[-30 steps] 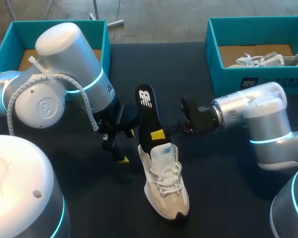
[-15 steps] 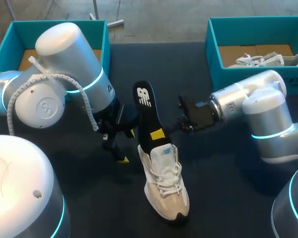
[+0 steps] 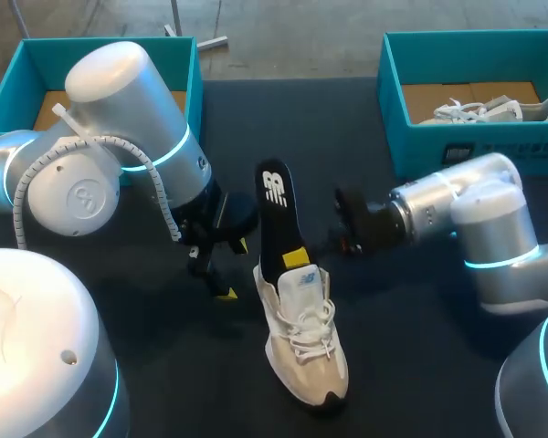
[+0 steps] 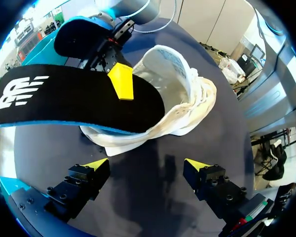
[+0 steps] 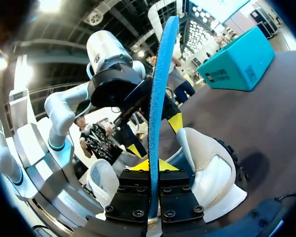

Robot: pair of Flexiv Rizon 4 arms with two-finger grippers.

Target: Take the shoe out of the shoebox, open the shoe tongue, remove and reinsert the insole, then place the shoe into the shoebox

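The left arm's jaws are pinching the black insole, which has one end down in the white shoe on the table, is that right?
Not the left arm. The right wrist view shows the right gripper, jaws shut on the black insole, which has one end down in the white shoe on the table. The left gripper is open beside the shoe.

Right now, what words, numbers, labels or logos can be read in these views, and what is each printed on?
Black insole: a white logo, a stylised mark with no plain words legible.
Shoe tongue: a small blue mark, too small to read.
Front wall of the right-hand shoebox: a dark printed label, too small to read.
No numbers legible anywhere.
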